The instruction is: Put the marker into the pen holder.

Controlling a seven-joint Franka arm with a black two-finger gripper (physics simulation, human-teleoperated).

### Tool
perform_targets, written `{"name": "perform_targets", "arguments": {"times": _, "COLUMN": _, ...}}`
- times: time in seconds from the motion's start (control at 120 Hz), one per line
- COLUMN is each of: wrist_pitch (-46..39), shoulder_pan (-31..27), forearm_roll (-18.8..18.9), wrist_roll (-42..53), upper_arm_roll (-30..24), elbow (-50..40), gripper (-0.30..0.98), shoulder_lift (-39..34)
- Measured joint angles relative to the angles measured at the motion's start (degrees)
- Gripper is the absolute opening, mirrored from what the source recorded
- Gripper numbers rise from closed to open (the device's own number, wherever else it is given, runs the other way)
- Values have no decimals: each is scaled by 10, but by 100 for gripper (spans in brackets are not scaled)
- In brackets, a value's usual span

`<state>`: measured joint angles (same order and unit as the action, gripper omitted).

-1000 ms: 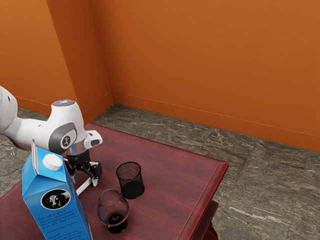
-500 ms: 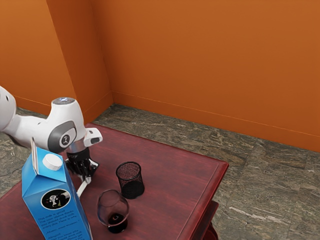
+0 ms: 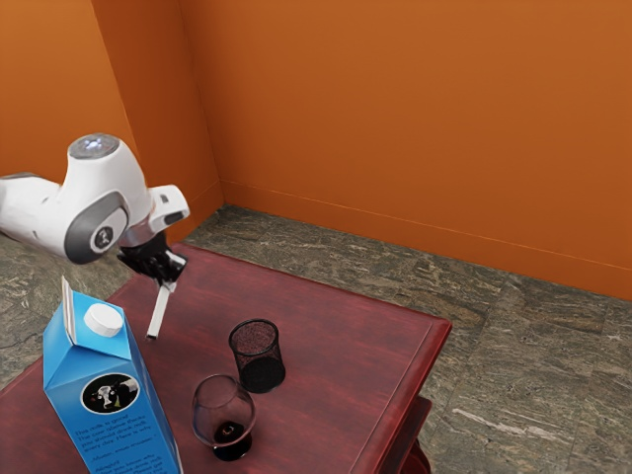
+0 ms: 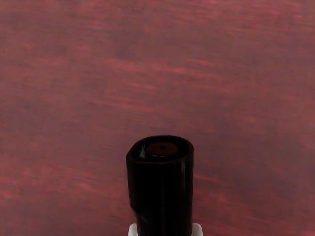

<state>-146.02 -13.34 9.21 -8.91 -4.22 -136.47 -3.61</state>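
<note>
The marker (image 3: 157, 316) has come up with the claw (image 3: 169, 285); half a second ago it was lower, its visible length partly behind the carton (image 3: 89, 367), and now it hangs in plain sight above the surface (image 3: 331, 351), to the exterior view's left of the holder (image 3: 257, 348). The claw is closed on it; the wrist view has the marker's dark end between two pale fingertips (image 4: 197, 229), one against each side. The hand has drawn up and somewhat farther from the holder than it was; the marker has swung steeper too, and now leans only a little off upright, its free end down.

For the task, the lift looks done and the carry is next; the marker is still outside the holder, whose mouth faces up. The steeper hang should suit a drop from above; what remains is to bring the free end over the holder's rim, straighten the last of the lean, then lower. The glass (image 3: 222, 407) stands just beside the holder, nearer the camera; a low or wide approach could knock it.
</note>
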Motion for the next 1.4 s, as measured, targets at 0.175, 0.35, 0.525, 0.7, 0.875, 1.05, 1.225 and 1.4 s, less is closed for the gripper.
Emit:
{"name": "perform_targets", "arguments": {"times": 0.175, "wrist_pitch": -24, "shoulder_pan": 18, "forearm_roll": 0, "wrist_roll": -8, "upper_arm_roll": -18, "elbow": -4, "gripper": -10, "shoulder_lift": -58}}
{"name": "perform_targets", "arguments": {"times": 0.35, "wrist_pitch": -36, "shoulder_pan": 26, "forearm_roll": -3, "wrist_roll": -30, "upper_arm_roll": -52, "elbow": -41, "gripper": -10, "shoulder_lift": -109}}
{"name": "perform_targets", "arguments": {"times": 0.525, "wrist_pitch": -55, "shoulder_pan": 39, "forearm_roll": -5, "wrist_roll": -58, "upper_arm_roll": -68, "elbow": -45, "gripper": -10, "shoulder_lift": -105}}
{"name": "perform_targets", "arguments": {"times": 0.7, "wrist_pitch": -78, "shoulder_pan": 43, "forearm_roll": -7, "wrist_roll": -84, "upper_arm_roll": -87, "elbow": -47, "gripper": -10, "shoulder_lift": -104}}
{"name": "perform_targets", "arguments": {"times": 0.875, "wrist_pitch": -85, "shoulder_pan": 52, "forearm_roll": -7, "wrist_roll": -118, "upper_arm_roll": -106, "elbow": -58, "gripper": -10, "shoulder_lift": -108}}
{"name": "perform_targets", "arguments": {"times": 1.05, "wrist_pitch": -88, "shoulder_pan": 52, "forearm_roll": -7, "wrist_roll": -149, "upper_arm_roll": -119, "elbow": -61, "gripper": -10, "shoulder_lift": -103}}
{"name": "perform_targets", "arguments": {"times": 1.225, "wrist_pitch": -92, "shoulder_pan": 52, "forearm_roll": -3, "wrist_roll": -174, "upper_arm_roll": -122, "elbow": -57, "gripper": -10, "shoulder_lift": -87}}
{"name": "perform_targets", "arguments": {"times": 1.4, "wrist_pitch": -95, "shoulder_pan": 52, "forearm_roll": 2, "wrist_roll": -193, "upper_arm_roll": -122, "elbow": -55, "gripper": -10, "shoulder_lift": -73}}
